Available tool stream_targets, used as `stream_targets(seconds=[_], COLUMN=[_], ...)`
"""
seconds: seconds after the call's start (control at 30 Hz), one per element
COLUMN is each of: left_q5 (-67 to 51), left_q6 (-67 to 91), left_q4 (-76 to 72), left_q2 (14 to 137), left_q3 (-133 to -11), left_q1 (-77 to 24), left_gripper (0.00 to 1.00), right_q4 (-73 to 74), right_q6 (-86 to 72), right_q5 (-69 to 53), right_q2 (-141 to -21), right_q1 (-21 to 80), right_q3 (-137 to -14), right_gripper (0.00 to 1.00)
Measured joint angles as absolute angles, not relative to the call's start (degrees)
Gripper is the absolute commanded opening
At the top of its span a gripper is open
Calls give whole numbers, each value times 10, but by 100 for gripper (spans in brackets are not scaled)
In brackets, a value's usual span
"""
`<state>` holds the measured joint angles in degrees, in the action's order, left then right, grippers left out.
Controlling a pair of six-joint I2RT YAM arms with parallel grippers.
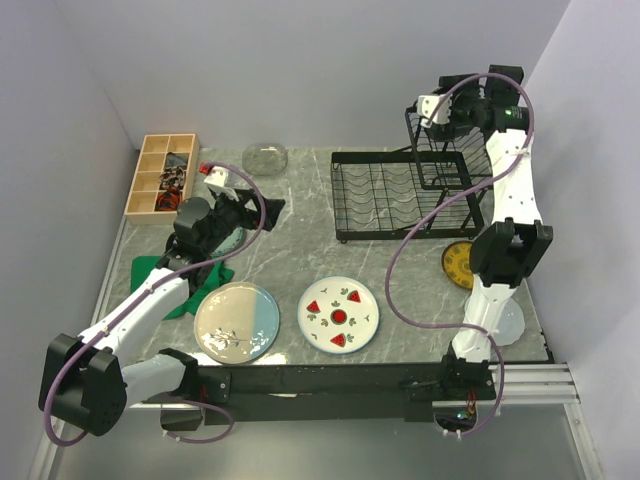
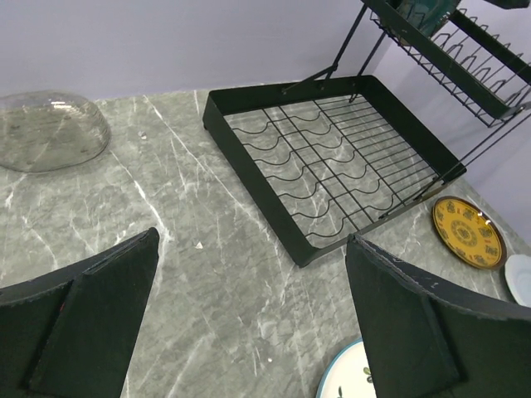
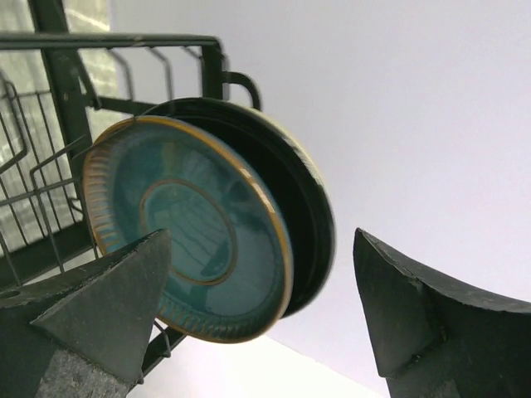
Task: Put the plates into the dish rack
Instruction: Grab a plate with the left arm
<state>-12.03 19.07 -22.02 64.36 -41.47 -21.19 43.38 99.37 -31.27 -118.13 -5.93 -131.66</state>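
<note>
dish rack (image 1: pixel 385 195): black wire, on the table's far right
upper basket (image 1: pixel 440 165): teal plate (image 3: pixel 187 228), dark plate (image 3: pixel 309 207) upright, side by side
watermelon plate (image 1: pixel 339 314), cream-and-blue plate (image 1: pixel 237 321): flat, near edge
yellow plate (image 1: pixel 458 265): flat, beside rack
clear glass plate (image 1: pixel 265 157): far edge

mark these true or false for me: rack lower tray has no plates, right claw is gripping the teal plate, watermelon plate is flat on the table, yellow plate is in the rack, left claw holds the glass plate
1. The dish rack has no plates in its lower tray. True.
2. The right claw is gripping the teal plate. False: its jaws stand wide open, and the plate stands in the upper basket.
3. The watermelon plate lies flat on the table. True.
4. The yellow plate is in the rack. False: it lies on the table beside the rack.
5. The left claw holds the glass plate. False: it is open and empty, and the glass plate lies on the table.
</note>
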Motion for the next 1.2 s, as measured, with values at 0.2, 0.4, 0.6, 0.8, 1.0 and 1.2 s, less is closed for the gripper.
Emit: stream_targets(seconds=[0.2,0.4,0.6,0.8,1.0,1.2], left_q5=[-91,-56,-126,-201,-206,-173], left_q6=[224,315,472,595,592,575], left_q4=[-181,-74,-43,-59,41,131], left_q2=[657,694,771,949,1124,1253], left_q3=[-449,-551,-596,-647,-832,-1025], left_q1=[-209,-174,-51,5,-1,-1], left_gripper=[99,99,99,99,98,85], right_q4=[427,424,484,532,523,480], right_q6=[901,705,498,430,385,339], right_q5=[-321,-300,-379,-475,-470,-457], right_q2=[-1131,-998,-887,-820,-814,-814], right_q1=[-59,-44,1,81,175,185], right_q3=[-1289,-1215,-1184,-1005,-846,-845], right_gripper=[100,100,79,56,57,59])
